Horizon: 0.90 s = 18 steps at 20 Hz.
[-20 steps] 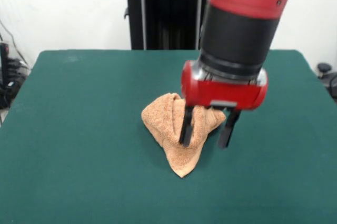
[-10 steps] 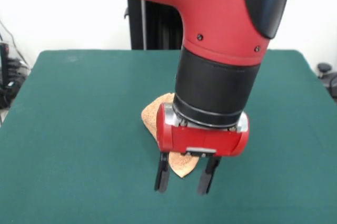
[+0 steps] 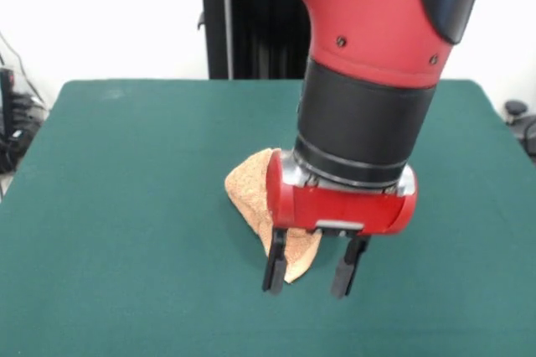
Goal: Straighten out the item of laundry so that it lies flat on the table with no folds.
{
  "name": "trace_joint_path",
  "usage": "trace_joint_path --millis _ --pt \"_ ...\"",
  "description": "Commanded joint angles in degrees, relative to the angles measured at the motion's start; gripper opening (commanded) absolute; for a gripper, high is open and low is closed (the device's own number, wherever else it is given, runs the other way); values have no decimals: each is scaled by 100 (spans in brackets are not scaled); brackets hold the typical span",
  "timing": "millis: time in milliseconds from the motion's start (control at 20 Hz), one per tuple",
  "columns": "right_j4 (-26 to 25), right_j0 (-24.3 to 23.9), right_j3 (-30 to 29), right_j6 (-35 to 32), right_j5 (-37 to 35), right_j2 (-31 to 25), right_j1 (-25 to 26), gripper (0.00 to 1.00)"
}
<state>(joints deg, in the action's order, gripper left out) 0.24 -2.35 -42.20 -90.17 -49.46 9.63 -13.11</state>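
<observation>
Green table (image 3: 126, 206): one towel (image 3: 249, 185), one end effector (image 3: 312, 271).

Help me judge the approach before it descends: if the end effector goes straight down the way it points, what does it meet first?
Probably bare table in front of the towel's near corner, under both fingers of the open end effector. Depth is uncertain from this single view.

The towel (image 3: 251, 194) lies bunched near the middle of the tabletop (image 3: 109, 206). The arm (image 3: 368, 80) comes down in front of it, hiding its right part. The tool (image 3: 312, 271) hangs in front of the towel's near corner, fingers spread apart.
</observation>
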Motion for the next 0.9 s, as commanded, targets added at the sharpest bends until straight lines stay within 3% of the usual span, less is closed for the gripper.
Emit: trace_joint_path --millis 50,400,900 --pt "87 227 -1318 -1432 258 -127 -520 100" --pt "117 107 -1684 -1195 340 -244 -728 100" --pt "98 43 -1728 -1184 775 -398 -491 100"
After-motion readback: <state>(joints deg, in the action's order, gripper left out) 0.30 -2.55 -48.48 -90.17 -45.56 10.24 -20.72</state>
